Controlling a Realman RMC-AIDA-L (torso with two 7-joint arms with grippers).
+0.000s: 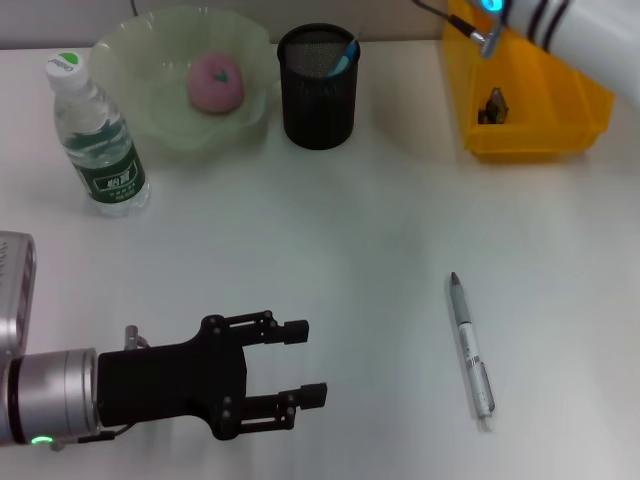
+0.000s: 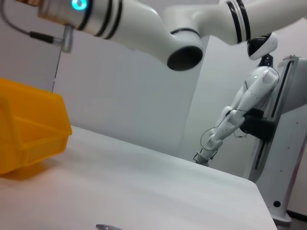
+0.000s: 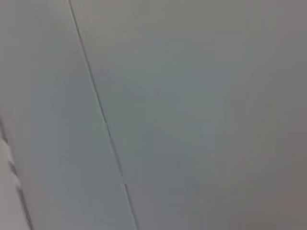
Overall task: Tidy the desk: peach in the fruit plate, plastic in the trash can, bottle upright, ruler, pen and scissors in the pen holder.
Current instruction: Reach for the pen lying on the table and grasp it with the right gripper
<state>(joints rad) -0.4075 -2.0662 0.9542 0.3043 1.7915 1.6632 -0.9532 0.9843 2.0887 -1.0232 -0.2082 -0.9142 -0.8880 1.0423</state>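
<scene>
Left gripper [image 1: 300, 362], near the front-left corner of the tabletop [image 1: 330, 230]: black fingers spread wide, holding nothing, touching nothing, pointed toward the right edge. Pen [image 1: 470, 348], silver-grey with a dark tip, lying flat toward the front-right part of the tabletop, tip pointing toward the far edge; it lies well apart from the left gripper, beyond its open fingertips. Bottle [image 1: 96, 135], clear with a white cap and green label, upright near the left edge. Pen holder [image 1: 318, 86], black mesh, at the middle of the far edge, a blue item standing in it. Fruit plate [image 1: 150, 95], pale green, at the far-left corner, with the pink peach [image 1: 216, 82] inside. Trash can [image 1: 530, 95], a yellow bin at the far-right corner, holding a small dark scrap. Right arm [image 1: 570, 30], white, raised above the trash can; its gripper's state cannot be told.
</scene>
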